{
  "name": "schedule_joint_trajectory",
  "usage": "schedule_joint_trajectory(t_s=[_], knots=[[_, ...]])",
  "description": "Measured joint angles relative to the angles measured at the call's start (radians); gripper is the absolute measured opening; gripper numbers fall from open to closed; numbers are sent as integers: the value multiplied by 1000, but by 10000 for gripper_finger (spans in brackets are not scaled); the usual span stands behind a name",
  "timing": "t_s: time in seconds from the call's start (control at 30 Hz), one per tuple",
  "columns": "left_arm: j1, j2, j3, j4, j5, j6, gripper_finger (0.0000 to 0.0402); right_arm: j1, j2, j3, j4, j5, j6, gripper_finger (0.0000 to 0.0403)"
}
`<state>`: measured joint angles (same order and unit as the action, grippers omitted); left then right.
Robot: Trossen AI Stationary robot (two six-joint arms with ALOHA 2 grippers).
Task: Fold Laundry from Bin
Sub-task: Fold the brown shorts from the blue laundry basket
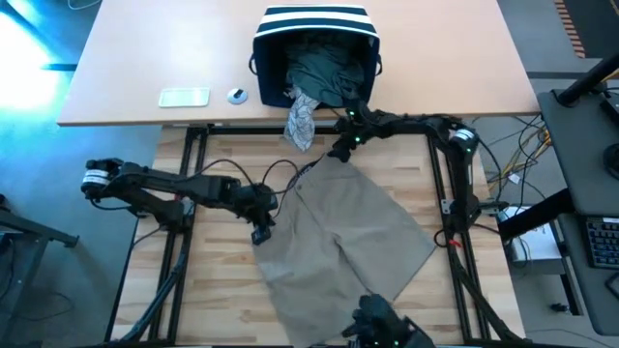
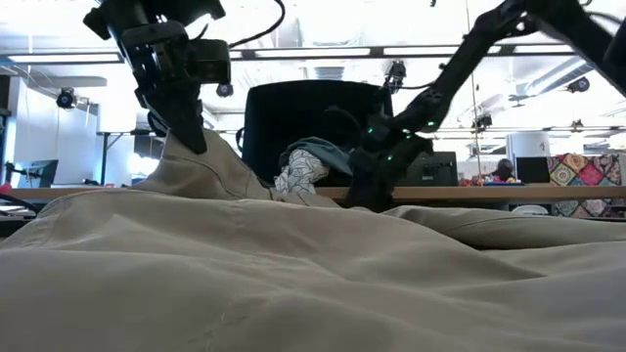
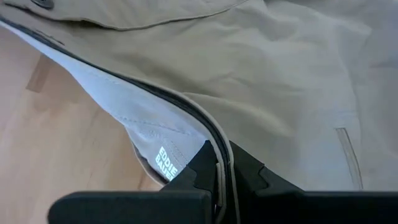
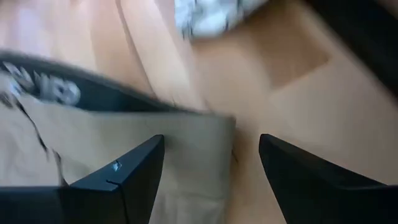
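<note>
While the left gripper is clamped on the waistband edge of the tan cotton shorts spread across the wooden table, the right gripper hovers with fingers apart above their far corner. Remaining laundry fills the tipped navy striped fabric bin.

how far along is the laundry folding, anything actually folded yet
Nothing folded yet. Done: the tan garment is out of the bin and lies spread on the table. In hand: the left gripper is shut on its waistband edge, and the right gripper is open at the far corner. Left: folding it, plus the laundry spilling from the tipped bin.
</note>
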<state>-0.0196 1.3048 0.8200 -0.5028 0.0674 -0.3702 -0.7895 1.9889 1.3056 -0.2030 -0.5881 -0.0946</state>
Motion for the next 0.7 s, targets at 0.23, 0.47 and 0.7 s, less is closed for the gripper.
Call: schedule_joint_trajectory(t_s=[0.23,0.47,0.7], knots=[[0,0,-14,-19,-18,7,0,10,124,152,-153,-164,-21,230],[14,-16,-67,-39,-24,-22,0,15,133,166,-159,-123,-33,110],[186,-76,-105,42,4,-32,0,31,-67,148,-215,91,-43,14]])
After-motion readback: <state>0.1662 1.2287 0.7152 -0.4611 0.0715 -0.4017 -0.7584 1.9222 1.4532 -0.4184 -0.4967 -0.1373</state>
